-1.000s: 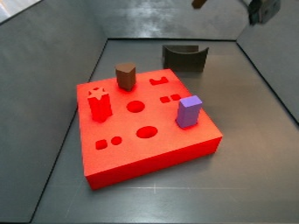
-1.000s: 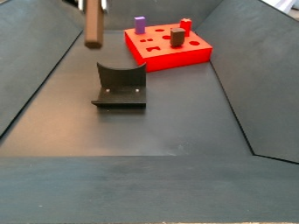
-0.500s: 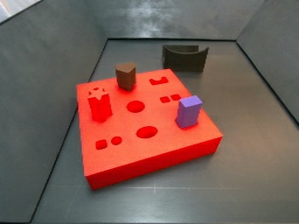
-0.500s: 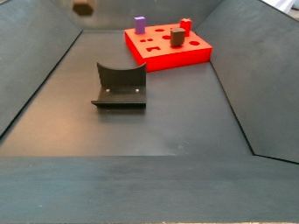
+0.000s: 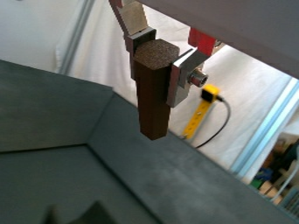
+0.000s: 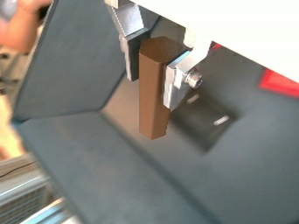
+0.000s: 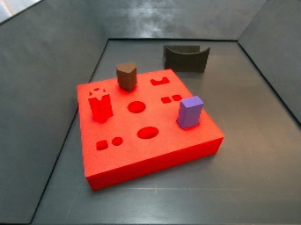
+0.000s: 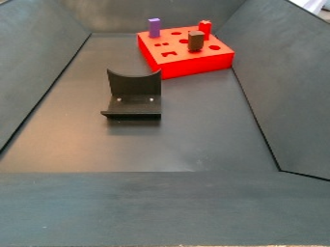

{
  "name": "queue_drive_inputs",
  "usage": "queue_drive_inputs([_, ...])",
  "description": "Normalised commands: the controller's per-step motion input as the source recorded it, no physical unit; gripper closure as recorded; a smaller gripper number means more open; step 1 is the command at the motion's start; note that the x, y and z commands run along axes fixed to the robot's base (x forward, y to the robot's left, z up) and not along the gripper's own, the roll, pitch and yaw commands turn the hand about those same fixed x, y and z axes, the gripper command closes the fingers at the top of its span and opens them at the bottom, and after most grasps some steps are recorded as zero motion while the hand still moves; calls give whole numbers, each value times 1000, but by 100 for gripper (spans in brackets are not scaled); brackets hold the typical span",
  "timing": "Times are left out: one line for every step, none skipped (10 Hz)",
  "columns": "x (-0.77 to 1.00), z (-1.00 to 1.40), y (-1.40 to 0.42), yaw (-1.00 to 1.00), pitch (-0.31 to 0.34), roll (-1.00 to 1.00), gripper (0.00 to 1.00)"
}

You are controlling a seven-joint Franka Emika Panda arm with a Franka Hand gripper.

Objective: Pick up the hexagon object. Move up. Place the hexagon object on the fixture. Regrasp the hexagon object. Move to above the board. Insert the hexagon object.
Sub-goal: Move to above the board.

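Wrist views both show, closest to the lens, the slender matte brown hexagon object (image 5: 152, 87) clamped near its top between the flat silver fingers (image 5: 136, 24) of the gripper (image 5: 160, 54), the jaws clenched on its upper part while most of its length hangs free below, high over the dark grey floor. Judging by its look, the peg is a rigid, light piece of wood or plastic with a dull surface that should not slip much; its flat hexagonal faces are the natural place to grip, pads on two opposite flats, and a hold near one end leaves the other end free for seating or insertion. In a wrist view the dark fixture (image 6: 208, 122) lies on the floor behind the peg, right of centre, with a sliver of the bright red board (image 6: 281, 83) at the right edge. Neither side view shows the gripper or the peg; they are out of frame above. In a side view the fixture (image 8: 131, 95) sits left of centre, empty, and beyond it, upper centre, the board (image 8: 188, 54) carries a purple block (image 8: 153, 26), a red peg (image 8: 204, 27) and a stubby dark brown block (image 8: 195, 41).
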Motion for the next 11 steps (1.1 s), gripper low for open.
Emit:
queue_drive_inputs([-719, 137, -1000, -41, -73, -1000, 100])
queue_drive_inputs([-725, 141, -1000, -48, -82, -1000, 100])
queue_drive_inputs([-741, 145, -1000, -52, -88, -1000, 100])
queue_drive_inputs([-760, 137, -1000, -57, -92, -1000, 100])
queue_drive_inputs([-790, 146, -1000, -65, -99, -1000, 100])
queue_drive_inputs([-830, 146, -1000, -69, -111, -1000, 100])
queue_drive_inputs([-745, 113, -812, -72, -128, -1000, 100])
queue_drive_inputs([-598, 85, -624, -77, -132, -1000, 100])
queue_drive_inputs([-334, 43, -286, -68, -137, -958, 100])
queue_drive_inputs([-187, 10, -110, -47, -104, -731, 100])
queue_drive_inputs([-83, 1, -23, -20, -60, -441, 100])
